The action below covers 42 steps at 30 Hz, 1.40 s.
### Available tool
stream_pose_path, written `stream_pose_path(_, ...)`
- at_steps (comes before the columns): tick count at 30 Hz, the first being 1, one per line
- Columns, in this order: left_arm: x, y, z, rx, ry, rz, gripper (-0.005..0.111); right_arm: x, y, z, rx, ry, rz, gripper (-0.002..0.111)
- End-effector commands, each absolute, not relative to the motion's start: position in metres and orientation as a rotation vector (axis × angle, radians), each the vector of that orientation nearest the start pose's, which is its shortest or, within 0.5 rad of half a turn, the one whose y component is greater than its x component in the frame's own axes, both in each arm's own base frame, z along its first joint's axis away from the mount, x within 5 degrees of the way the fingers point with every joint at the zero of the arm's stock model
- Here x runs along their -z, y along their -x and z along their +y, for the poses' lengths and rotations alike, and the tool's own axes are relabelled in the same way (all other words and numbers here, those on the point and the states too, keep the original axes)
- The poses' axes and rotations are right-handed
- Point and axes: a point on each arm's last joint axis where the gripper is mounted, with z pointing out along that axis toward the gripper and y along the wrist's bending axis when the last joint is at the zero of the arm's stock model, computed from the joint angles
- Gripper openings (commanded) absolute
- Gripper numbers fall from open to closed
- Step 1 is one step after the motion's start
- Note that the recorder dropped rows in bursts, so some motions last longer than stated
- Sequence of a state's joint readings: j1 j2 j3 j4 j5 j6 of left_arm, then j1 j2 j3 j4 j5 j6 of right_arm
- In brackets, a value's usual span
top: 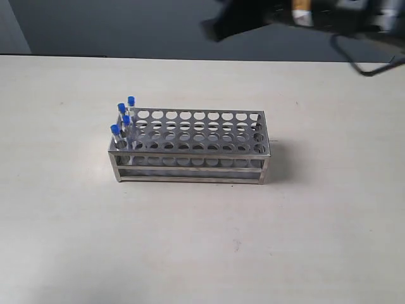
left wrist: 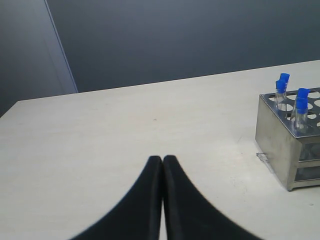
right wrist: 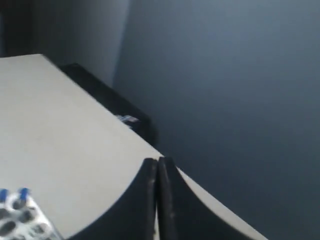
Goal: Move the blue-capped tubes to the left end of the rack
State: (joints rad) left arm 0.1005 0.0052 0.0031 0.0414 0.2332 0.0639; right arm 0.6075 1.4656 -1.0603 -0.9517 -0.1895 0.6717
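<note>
I'm seeing both tools clenched tight, fingertips pressed together and gripping nothing. The left tool point(left wrist: 162, 161) is hovering over the counter point(top: 190, 240), well apart from the rack point(top: 202, 149). The right tool point(right wrist: 157, 163) is hanging high above the counter. The four blue-capped tubes point(top: 126, 119) are standing at the rack's left end.

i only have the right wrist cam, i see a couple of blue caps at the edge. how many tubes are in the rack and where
Observer: Four blue-capped tubes, all clustered at the left end of the rack in the exterior view.
Operator: any elsewhere in it
Observer: No, every other hole looks empty.
Operator: what's the left gripper doing
Observer: The left gripper is shut on nothing, above the table, clear of the rack.
</note>
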Motion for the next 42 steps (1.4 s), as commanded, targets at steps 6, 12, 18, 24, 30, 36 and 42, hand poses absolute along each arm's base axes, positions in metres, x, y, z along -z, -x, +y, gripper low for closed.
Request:
stream_pose_path(6,-0.192,-0.055,0.006,-0.155,0.0,1.718,0.001,-0.318,-0.18,0.051,-0.175,0.354,1.659,0.0)
stream_pose_path(12,-0.192,-0.055,0.006,-0.155,0.0,1.718,0.001,-0.283,-0.126,0.015,-0.1,0.026,1.842,0.0)
stream_pose_path(18,-0.192,-0.055,0.006,-0.155,0.0,1.718,0.001,-0.274,-0.093,-0.004,-0.007,-0.149,1.947,0.0)
stream_pose_path(24,-0.192,-0.055,0.006,-0.155,0.0,1.718,0.001,-0.271,-0.081,-0.009,0.007,-0.167,1.927,0.0)
stream_pose_path(30,-0.192,-0.055,0.006,-0.155,0.0,1.718,0.001,-0.226,-0.072,-0.006,-0.04,-0.125,1.923,0.0)
stream_pose_path(36,-0.192,-0.055,0.006,-0.155,0.0,1.718,0.001,-0.174,-0.056,0.001,-0.296,-0.281,1.937,0.0)
stream_pose_path(42,-0.192,-0.055,0.006,-0.155,0.0,1.717,0.001,-0.186,-0.054,0.008,-0.521,-0.36,1.781,0.0)
